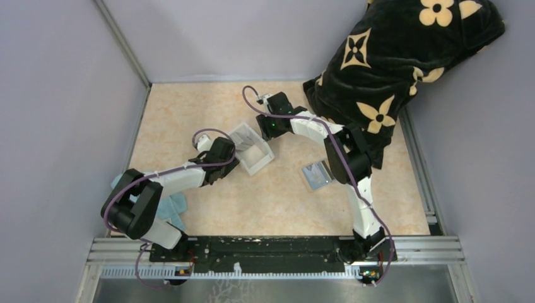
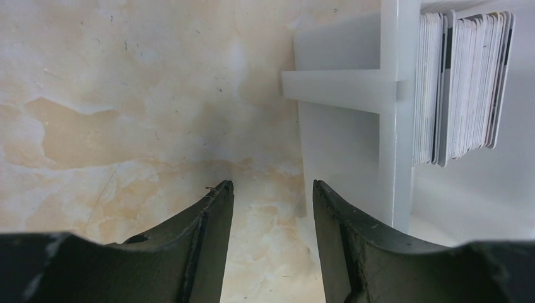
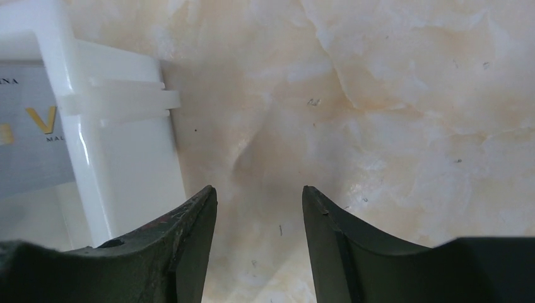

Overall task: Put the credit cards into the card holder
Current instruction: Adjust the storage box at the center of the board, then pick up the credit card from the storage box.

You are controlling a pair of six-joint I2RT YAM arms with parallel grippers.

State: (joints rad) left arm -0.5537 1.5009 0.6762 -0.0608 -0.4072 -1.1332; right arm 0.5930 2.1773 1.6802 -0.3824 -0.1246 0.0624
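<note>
Barely begun, it seems: credit cards (image 2: 464, 88) stand in the tray (image 2: 340, 88), card holder (image 1: 316, 175) well apart. The left gripper (image 2: 272, 186) and right gripper (image 3: 258, 189) both gape empty.

Top external view: high at the near edge, looking steeply down over the whole table (image 1: 265, 202). Left wrist view: close, low, facing past the left gripper (image 2: 272, 189). Right wrist view: likewise, past the right gripper (image 3: 259, 192). All three share the white tray (image 1: 257, 164).
</note>
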